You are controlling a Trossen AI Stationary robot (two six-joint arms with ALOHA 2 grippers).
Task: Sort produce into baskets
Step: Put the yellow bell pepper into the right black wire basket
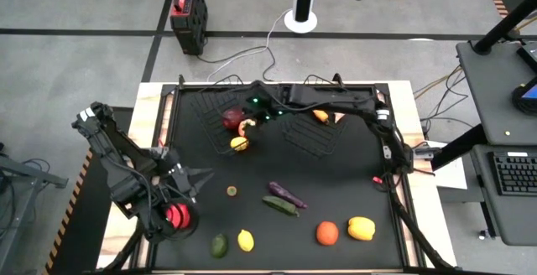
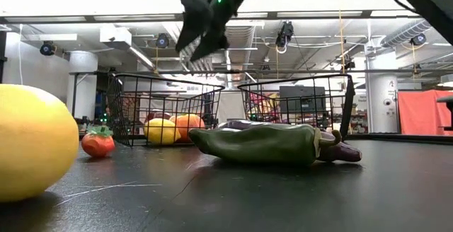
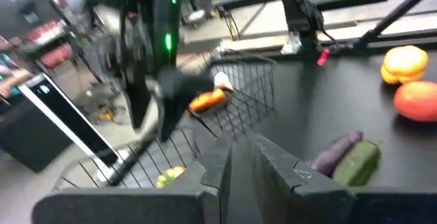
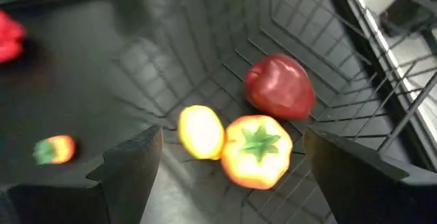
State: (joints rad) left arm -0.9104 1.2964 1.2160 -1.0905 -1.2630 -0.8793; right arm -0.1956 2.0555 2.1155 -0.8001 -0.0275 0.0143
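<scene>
A red apple, lemon and orange pepper lie in the left basket; above it the right gripper hovers, fingers wide open and empty. The left gripper waits over the counter, fingers nearly closed, empty.

Black wire-mesh baskets at far edge of black table. Left basket: dark red apple, yellow lemon, orange-yellow pepper with green stem. Mid-table: purple eggplant, green cucumber.
</scene>
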